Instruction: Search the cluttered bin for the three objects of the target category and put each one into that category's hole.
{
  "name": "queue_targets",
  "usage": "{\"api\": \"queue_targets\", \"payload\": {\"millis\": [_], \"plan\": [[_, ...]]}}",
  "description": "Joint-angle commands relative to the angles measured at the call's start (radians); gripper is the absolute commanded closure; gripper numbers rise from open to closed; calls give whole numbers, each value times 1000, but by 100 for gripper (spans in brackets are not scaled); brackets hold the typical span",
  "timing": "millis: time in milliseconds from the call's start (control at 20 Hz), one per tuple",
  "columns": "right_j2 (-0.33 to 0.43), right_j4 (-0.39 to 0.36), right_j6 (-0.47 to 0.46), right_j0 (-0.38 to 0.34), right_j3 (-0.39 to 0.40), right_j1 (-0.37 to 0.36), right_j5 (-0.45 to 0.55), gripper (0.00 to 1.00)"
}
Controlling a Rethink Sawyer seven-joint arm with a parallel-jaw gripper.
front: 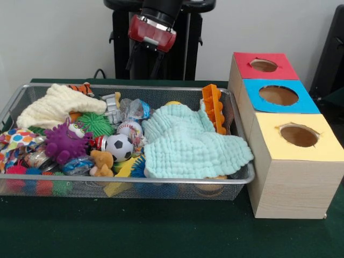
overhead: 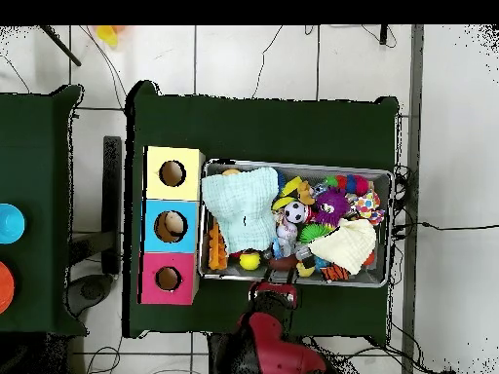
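The wire mesh bin [front: 161, 181] sits on the green table, full of toys; it also shows in the overhead view [overhead: 292, 281]. A mint cloth [front: 188, 142] covers its right half and a cream cloth [front: 56, 105] lies at its back left. Between them lie a soccer ball [front: 119, 147], a baseball [front: 129, 129], a purple spiky toy [front: 64, 141], a green spiky ball [front: 95, 123] and an orange plastic toy [front: 214, 107]. The blue-topped box's hole [front: 278, 95] is right of the bin. My gripper [overhead: 276, 293] hangs above the bin's robot-side rim, holding nothing that I can see.
The red-topped hole [front: 263, 65] and the yellow-topped hole [front: 299, 135] flank the blue one in one row of wooden boxes. In the overhead view a second green table at the left holds a blue disc [overhead: 8, 223] and an orange disc [overhead: 4, 287].
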Motion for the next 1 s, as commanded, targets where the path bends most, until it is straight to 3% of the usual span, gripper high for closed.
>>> {"api": "queue_targets", "payload": {"millis": [50, 450, 800, 1000], "plan": [[261, -81, 332, -133, -116, 47, -82, 0], [396, -74, 416, -210, -104, 74, -141, 0], [402, -69, 436, -205, -78, 26, -140, 0], [408, -89, 433, -216, -96, 38, -123, 0]]}}
